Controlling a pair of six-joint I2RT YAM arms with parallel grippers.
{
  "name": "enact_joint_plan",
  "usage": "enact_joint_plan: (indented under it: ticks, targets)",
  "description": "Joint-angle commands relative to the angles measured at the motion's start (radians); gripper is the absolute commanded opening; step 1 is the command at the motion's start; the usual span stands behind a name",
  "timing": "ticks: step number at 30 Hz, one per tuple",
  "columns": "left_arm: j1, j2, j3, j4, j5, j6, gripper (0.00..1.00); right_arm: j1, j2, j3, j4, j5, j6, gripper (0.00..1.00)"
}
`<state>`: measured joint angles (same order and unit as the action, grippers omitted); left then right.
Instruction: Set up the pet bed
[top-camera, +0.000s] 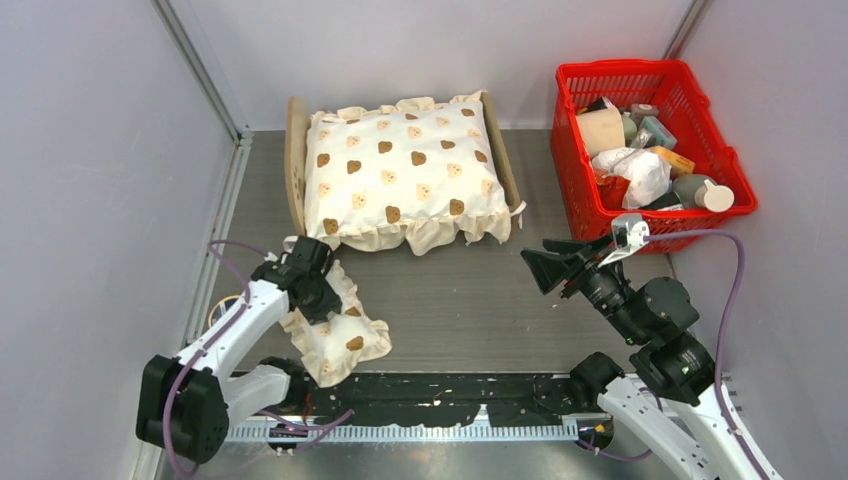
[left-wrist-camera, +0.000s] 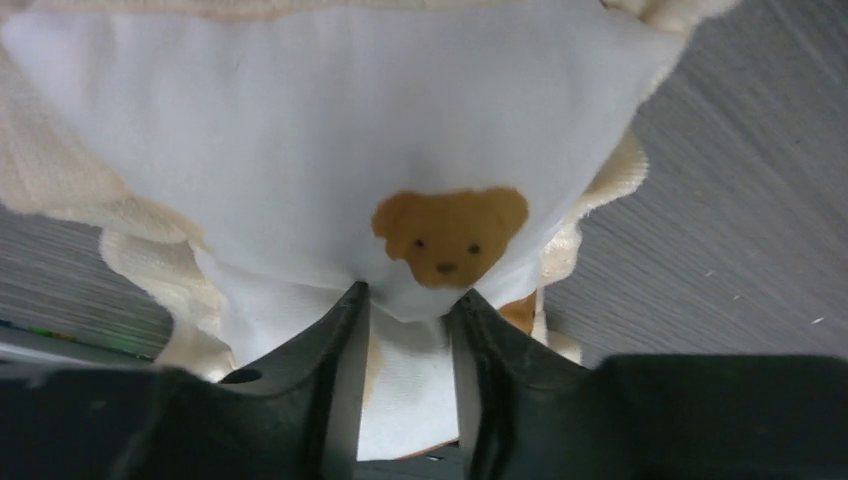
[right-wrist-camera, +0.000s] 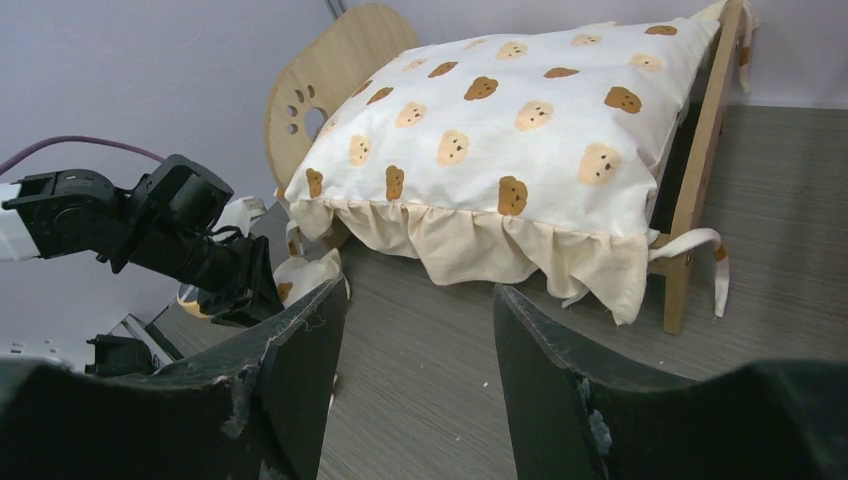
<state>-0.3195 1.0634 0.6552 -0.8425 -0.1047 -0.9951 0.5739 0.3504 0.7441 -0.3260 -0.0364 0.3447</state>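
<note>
Nearest the arm bases, reaching almost to the pet bed (top-camera: 295, 160), the small bear-print pillow (top-camera: 335, 335) lies on the counter (top-camera: 450, 300), off the bed's headboard corner. The left claw (top-camera: 305, 275) sits on the middle part of the pillow. Seen from its own wrist, the left claw (left-wrist-camera: 410, 295) has its two fingers (left-wrist-camera: 345, 330) either side of a bulging fold of the pillow (left-wrist-camera: 330, 150), with cloth filling the gap between them. It looks to be pinching that fold, though how firmly cannot be told.

Off the bed's other near corner, the right claw (top-camera: 545, 262) hangs above the counter with its fingers spread and nothing between them. It points across toward the bed's near side, and in its own view the right claw (right-wrist-camera: 415, 290) frames only bare counter.

Farther back stands the pet bed (right-wrist-camera: 350, 50) itself, towards the far wall, its arched headboard (right-wrist-camera: 330, 80) with the paw cutout at the left end. The ruffled bear-print cushion (top-camera: 400, 165) is already laid on the frame, its frill spilling over the near rail. The cushion (right-wrist-camera: 500, 110) hides the base beneath it.

Beyond the foot of the bed, a red basket (top-camera: 600, 225) of assorted items stands apart from it.

The task looks roughly half done. The cushion is on the frame, though it may want squaring. The pillow is not yet on the bed, and it probably has to be lifted and set down at the headboard end.
</note>
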Motion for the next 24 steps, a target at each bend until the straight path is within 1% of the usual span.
enact_joint_plan:
  ticks: [1,2,3,6,9,11,14,15,17,20,22,24]
  targets:
    - [-0.02,-0.015,-0.061,0.007,0.03,-0.055,0.26,-0.002,-0.013,0.055,0.002,0.018,-0.026,0.62]
    - [-0.023,-0.039,-0.081,0.016,0.031,-0.072,0.1,-0.001,-0.014,0.057,-0.001,0.021,-0.026,0.62]
    - [-0.026,-0.07,-0.096,0.017,0.028,-0.082,0.0,-0.001,-0.018,0.061,-0.004,0.025,-0.027,0.62]
    - [-0.044,-0.193,-0.086,-0.022,-0.029,-0.092,0.0,-0.002,-0.025,0.076,-0.01,0.028,-0.018,0.62]
    - [-0.074,-0.298,-0.014,-0.077,-0.118,-0.061,0.0,-0.002,-0.037,0.081,-0.017,0.033,-0.012,0.61]
    - [-0.084,-0.336,0.076,-0.103,-0.142,-0.006,0.0,-0.002,-0.043,0.081,-0.019,0.033,-0.006,0.61]
    - [-0.114,-0.357,0.219,-0.119,-0.12,0.108,0.0,-0.001,-0.044,0.086,-0.022,0.033,-0.002,0.61]
    - [-0.124,-0.359,0.268,-0.113,-0.117,0.126,0.0,-0.002,-0.043,0.088,-0.024,0.033,-0.001,0.61]
    - [-0.128,-0.34,0.364,-0.09,-0.073,0.188,0.0,-0.002,-0.04,0.091,-0.025,0.033,-0.004,0.61]
    - [-0.128,-0.223,0.535,-0.082,-0.013,0.287,0.0,-0.002,-0.03,0.105,-0.035,0.033,-0.014,0.61]
    - [-0.128,-0.107,0.67,-0.1,0.021,0.363,0.0,-0.002,-0.022,0.112,-0.04,0.033,-0.023,0.61]
    - [-0.127,0.036,0.86,-0.162,0.02,0.484,0.0,-0.002,-0.016,0.117,-0.042,0.033,-0.03,0.61]
